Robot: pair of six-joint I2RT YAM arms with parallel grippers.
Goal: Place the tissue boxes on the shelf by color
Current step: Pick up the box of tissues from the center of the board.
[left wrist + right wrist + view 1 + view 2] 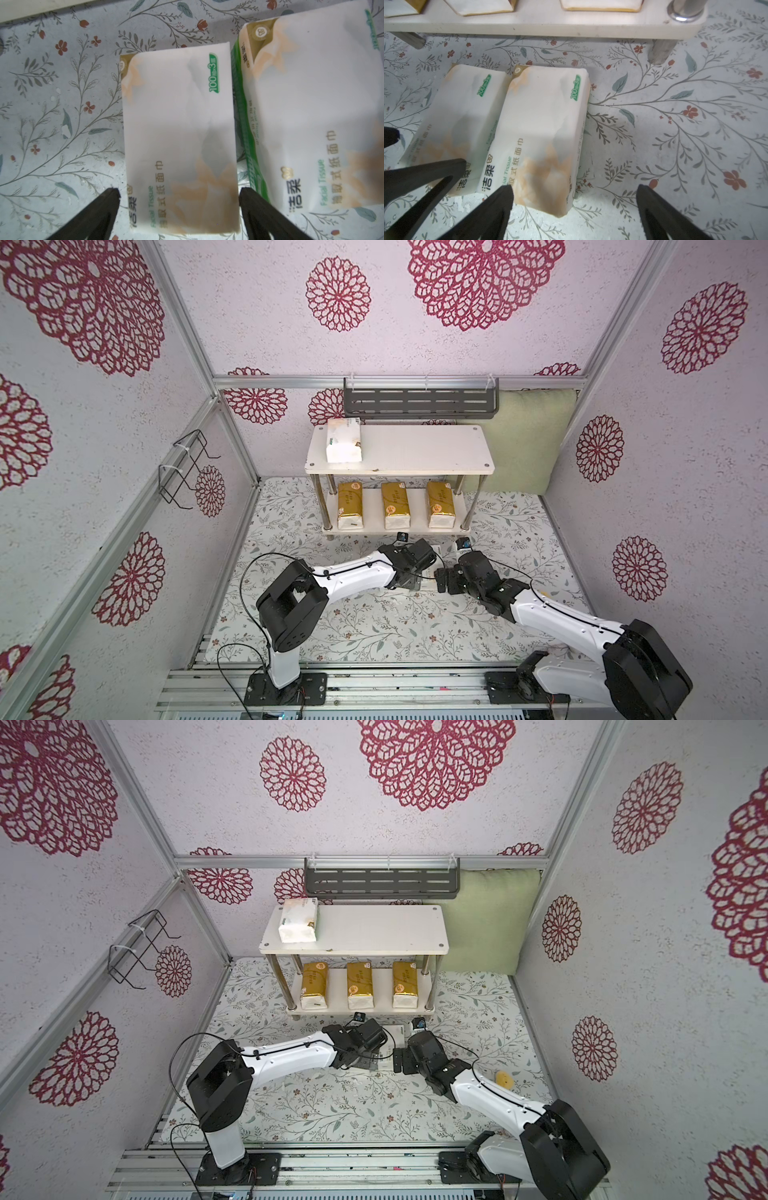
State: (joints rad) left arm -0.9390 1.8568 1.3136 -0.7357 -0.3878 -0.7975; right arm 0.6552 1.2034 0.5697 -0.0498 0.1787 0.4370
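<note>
As the spread left gripper [178,191] straddles this soft white plastic-wrapped tissue pack [178,124], I'd pinch its light, squashy long sides gently.

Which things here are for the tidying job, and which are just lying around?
For the job: shelf; three gold tissue packs on its lower board; white pack on its top board; two white packs on the mat.
Just lying about: grey wall rack; black wire holder; green cushion.
</note>
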